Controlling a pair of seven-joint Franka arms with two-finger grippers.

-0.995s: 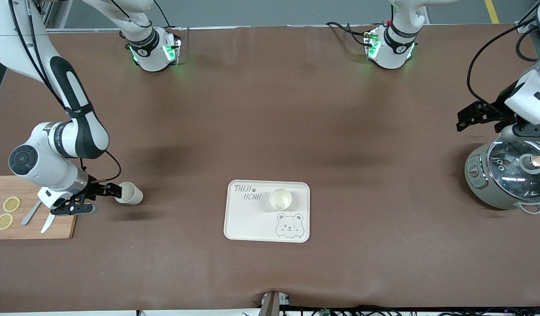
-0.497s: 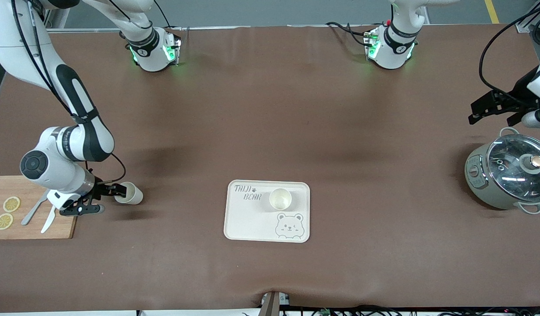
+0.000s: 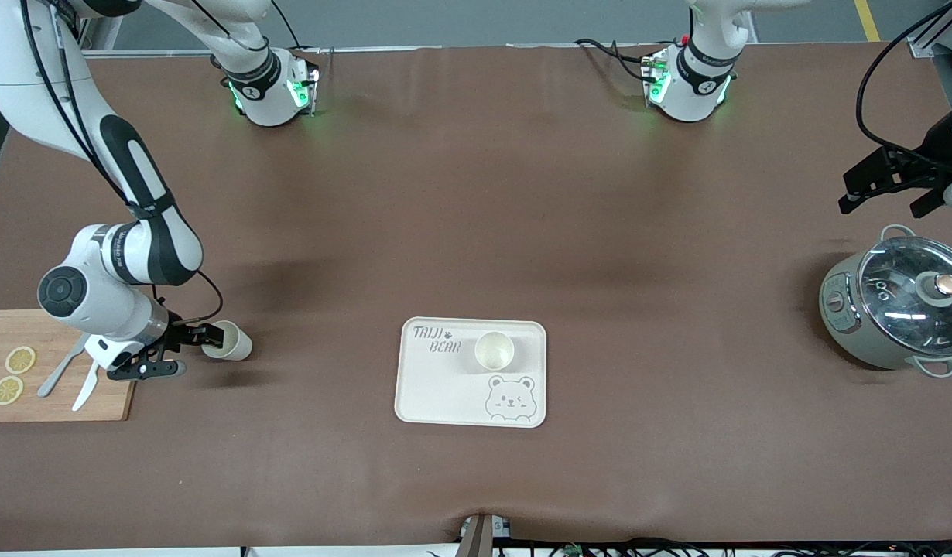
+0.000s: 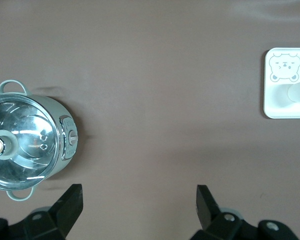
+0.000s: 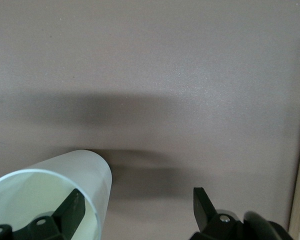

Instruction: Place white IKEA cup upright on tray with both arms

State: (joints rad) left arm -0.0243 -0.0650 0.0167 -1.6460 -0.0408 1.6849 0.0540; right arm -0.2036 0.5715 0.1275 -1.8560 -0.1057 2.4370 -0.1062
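**Tipped cup at the right gripper, second cup upright on the tray**

A white cup (image 3: 230,342) is lying on its side on the brown table mat, at about nine o'clock from the tray (image 3: 437,387) and well apart from it. Its long axis is running along the table, with the open mouth pointing toward the right arm's end of the table and the closed base pointing toward the tray. The right wrist view is showing its smooth, slightly translucent wall and round rim (image 5: 50,195).

The right gripper (image 3: 174,352) is sitting low at that mouth with its black fingers spread; one finger (image 5: 70,212) is reaching inside the rim while the other is standing outside the cup, off its wall.

Another white cup (image 3: 494,350) is standing upright on the tray, mouth up, at about twelve o'clock from the line-drawn bear face (image 3: 509,398). The tray is flat, cream and rectangular with rounded corners and a raised rim.

A wooden cutting board (image 3: 35,402) with lemon slices (image 3: 13,374) and cutlery is lying at nine o'clock from the tipped cup, under the right arm.

The left gripper (image 3: 888,184) is hanging with fingers spread wide over bare mat, at twelve o'clock from a round grey-green pot (image 3: 894,309) with a glass lid.
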